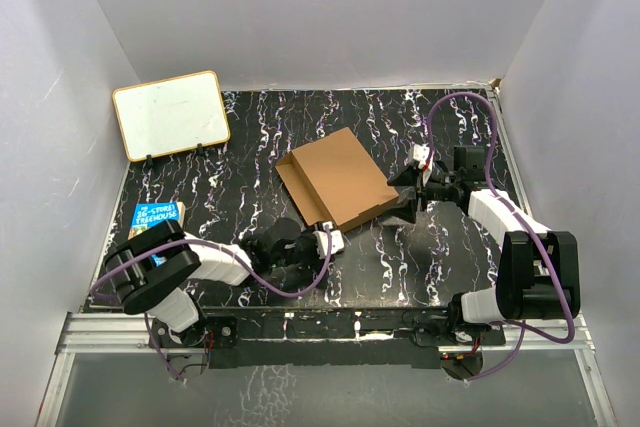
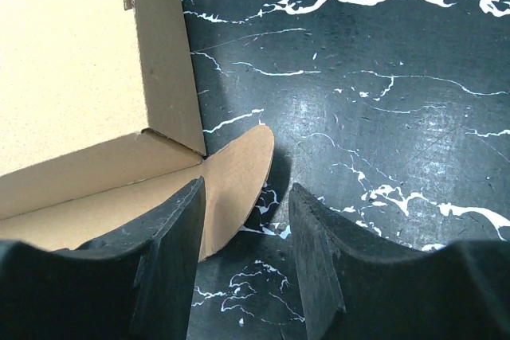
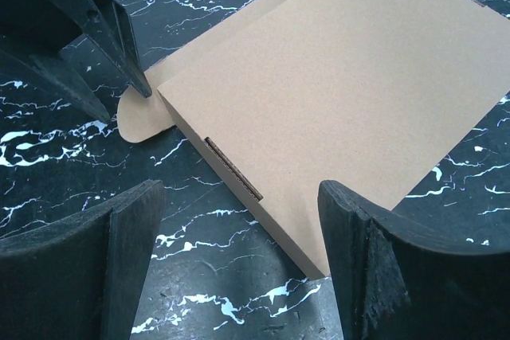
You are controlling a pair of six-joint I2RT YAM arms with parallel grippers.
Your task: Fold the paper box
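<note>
The paper box (image 1: 338, 178) is a brown cardboard mailer, folded into a shallow box, lying in the middle of the black marbled table. My left gripper (image 1: 330, 241) is open at its near corner. In the left wrist view a rounded tab (image 2: 239, 181) of the box sticks out above the table between and just ahead of my open fingers (image 2: 171, 252). My right gripper (image 1: 408, 199) is open at the box's right corner. In the right wrist view the box top (image 3: 343, 93) lies ahead, its near corner close to my right finger (image 3: 374, 268). The left gripper's fingers (image 3: 88, 29) show there too.
A white board with a tan frame (image 1: 170, 114) leans at the back left. A blue book (image 1: 155, 219) lies at the left edge, partly under my left arm. White walls close the table on three sides.
</note>
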